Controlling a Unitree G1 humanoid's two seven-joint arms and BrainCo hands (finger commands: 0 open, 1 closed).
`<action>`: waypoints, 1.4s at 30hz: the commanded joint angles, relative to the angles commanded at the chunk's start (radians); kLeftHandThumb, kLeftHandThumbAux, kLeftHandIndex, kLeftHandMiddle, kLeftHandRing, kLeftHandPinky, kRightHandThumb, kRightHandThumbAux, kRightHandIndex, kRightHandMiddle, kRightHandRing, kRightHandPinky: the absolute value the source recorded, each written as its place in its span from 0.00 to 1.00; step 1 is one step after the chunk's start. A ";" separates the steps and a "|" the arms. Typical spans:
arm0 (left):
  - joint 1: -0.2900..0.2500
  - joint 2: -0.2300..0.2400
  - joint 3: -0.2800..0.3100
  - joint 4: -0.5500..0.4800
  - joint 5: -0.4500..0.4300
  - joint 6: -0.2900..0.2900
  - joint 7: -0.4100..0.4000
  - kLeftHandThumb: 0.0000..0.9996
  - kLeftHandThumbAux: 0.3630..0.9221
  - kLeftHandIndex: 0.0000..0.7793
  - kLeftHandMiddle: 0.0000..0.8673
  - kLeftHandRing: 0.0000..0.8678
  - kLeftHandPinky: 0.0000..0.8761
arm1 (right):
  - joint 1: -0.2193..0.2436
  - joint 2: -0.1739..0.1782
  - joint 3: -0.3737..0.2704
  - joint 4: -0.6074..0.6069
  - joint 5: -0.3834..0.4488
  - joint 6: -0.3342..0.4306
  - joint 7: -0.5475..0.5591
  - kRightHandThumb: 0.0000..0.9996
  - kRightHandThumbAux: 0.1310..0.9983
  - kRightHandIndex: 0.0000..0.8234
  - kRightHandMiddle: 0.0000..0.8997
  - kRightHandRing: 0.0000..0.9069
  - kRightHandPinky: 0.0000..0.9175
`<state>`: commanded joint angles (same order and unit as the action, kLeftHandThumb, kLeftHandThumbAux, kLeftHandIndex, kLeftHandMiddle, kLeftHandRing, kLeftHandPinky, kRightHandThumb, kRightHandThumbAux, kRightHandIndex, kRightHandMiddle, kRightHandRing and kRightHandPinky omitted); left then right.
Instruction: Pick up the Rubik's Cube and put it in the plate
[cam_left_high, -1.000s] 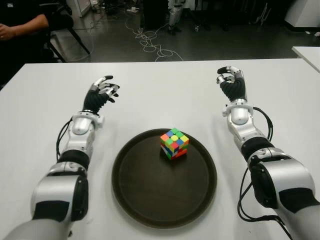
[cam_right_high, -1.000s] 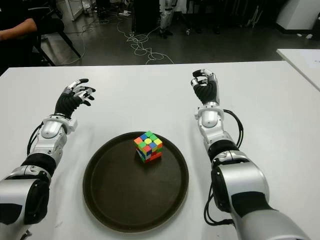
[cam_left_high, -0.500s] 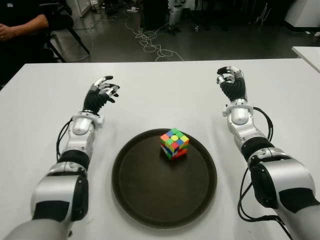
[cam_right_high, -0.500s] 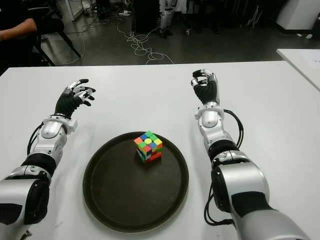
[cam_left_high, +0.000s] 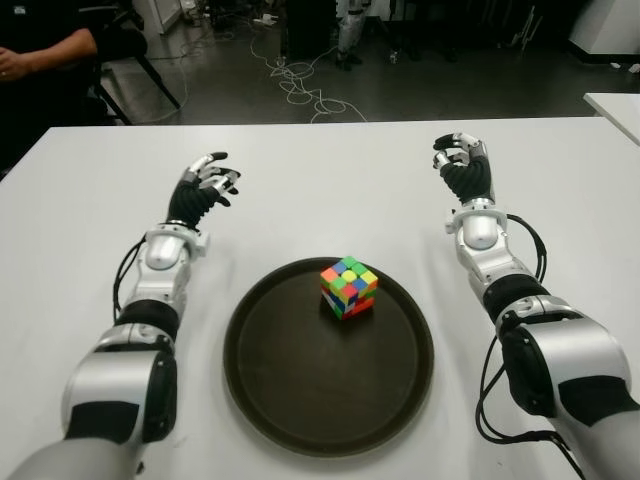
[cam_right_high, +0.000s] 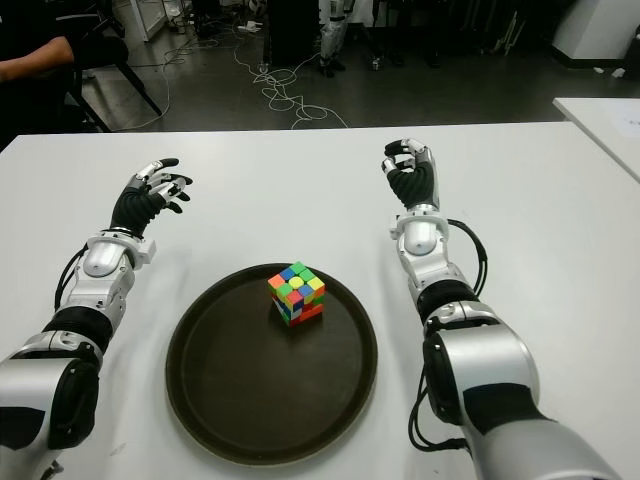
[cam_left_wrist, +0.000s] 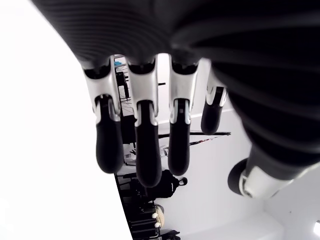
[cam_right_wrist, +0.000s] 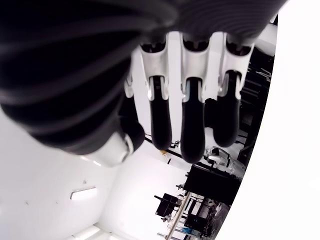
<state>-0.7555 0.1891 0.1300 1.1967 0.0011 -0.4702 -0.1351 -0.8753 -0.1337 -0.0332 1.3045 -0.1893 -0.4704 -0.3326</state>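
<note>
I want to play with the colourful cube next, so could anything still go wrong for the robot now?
Not much, I think. The Rubik's Cube already sits in the plate, near its far rim, so a nudge to the plate might slide it out. The left hand and right hand are raised on either side, holding nothing; if an arm swings inward while pulling back, it could bump the plate. The cables along the right arm might also catch on the rim.

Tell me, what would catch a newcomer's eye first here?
Probably the bright Rubik's Cube, sitting inside the dark round plate on the white table. Next, the robot's two silver-and-black arms either side of the plate: the left hand and right hand are both raised and empty.
</note>
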 joint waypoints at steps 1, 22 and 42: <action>0.000 0.000 0.000 0.000 0.000 0.000 0.000 0.28 0.44 0.27 0.45 0.55 0.62 | 0.000 0.000 0.000 0.000 -0.001 0.000 0.000 0.67 0.69 0.50 0.48 0.54 0.57; 0.000 -0.003 0.002 -0.004 -0.003 0.004 0.003 0.29 0.47 0.28 0.45 0.55 0.61 | 0.000 -0.004 0.011 -0.001 -0.014 -0.002 -0.017 0.67 0.69 0.49 0.46 0.52 0.55; 0.002 -0.003 0.002 -0.003 -0.002 0.008 0.004 0.31 0.46 0.27 0.45 0.55 0.62 | 0.001 -0.001 0.011 -0.002 -0.011 -0.005 -0.019 0.67 0.69 0.49 0.49 0.55 0.57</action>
<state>-0.7538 0.1863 0.1319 1.1935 -0.0014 -0.4619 -0.1311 -0.8740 -0.1348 -0.0225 1.3027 -0.2000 -0.4754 -0.3515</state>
